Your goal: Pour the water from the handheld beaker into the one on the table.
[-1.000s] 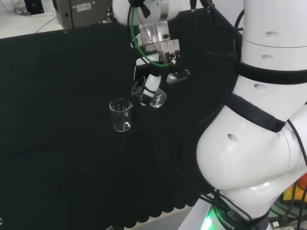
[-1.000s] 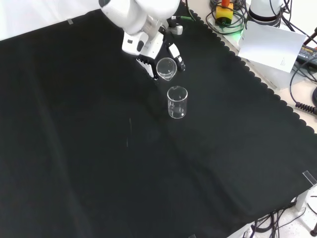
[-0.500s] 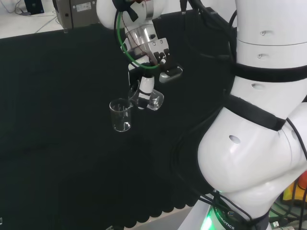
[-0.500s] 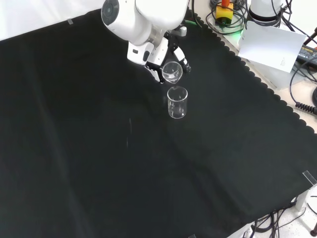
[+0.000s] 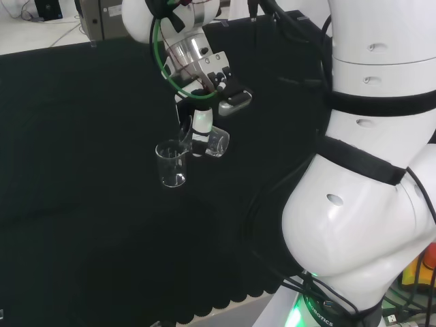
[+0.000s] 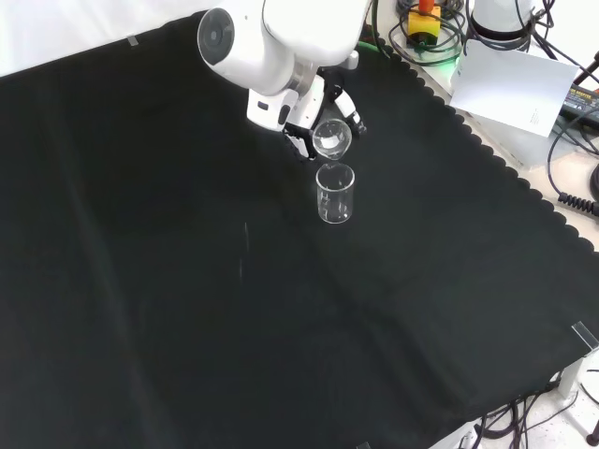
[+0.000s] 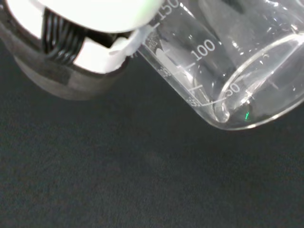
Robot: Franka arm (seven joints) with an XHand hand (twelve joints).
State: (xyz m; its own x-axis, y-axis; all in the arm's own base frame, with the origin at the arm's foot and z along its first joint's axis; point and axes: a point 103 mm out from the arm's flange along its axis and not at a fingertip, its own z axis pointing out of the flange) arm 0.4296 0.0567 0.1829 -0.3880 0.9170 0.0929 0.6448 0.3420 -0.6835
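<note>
Over the black cloth of the counter [image 6: 140,281], the robot hand [image 5: 201,121] holds a clear glass beaker [image 5: 212,142]. Its fingers are curled round the glass. The held beaker is tipped over on its side, with its mouth toward a second beaker [image 5: 171,163] that stands upright on the cloth.

In the head view, the held beaker [image 6: 331,138] hangs just to the right of the standing one, and its lip is right at the standing beaker's rim. I cannot tell if the two rims touch. In the front view, the held beaker sits just above and behind the standing beaker [image 6: 335,193], and you look down into its round mouth.

The standing beaker is closer to the far wavy edge of the counter than to the near edge in the front view, and well away from every corner.

Up close in the wrist view, the tipped beaker [image 7: 228,71] shows white lines and numbers on its side, with a white and black finger [image 7: 80,52] pressed against it. I cannot tell how much water is in either beaker.
</note>
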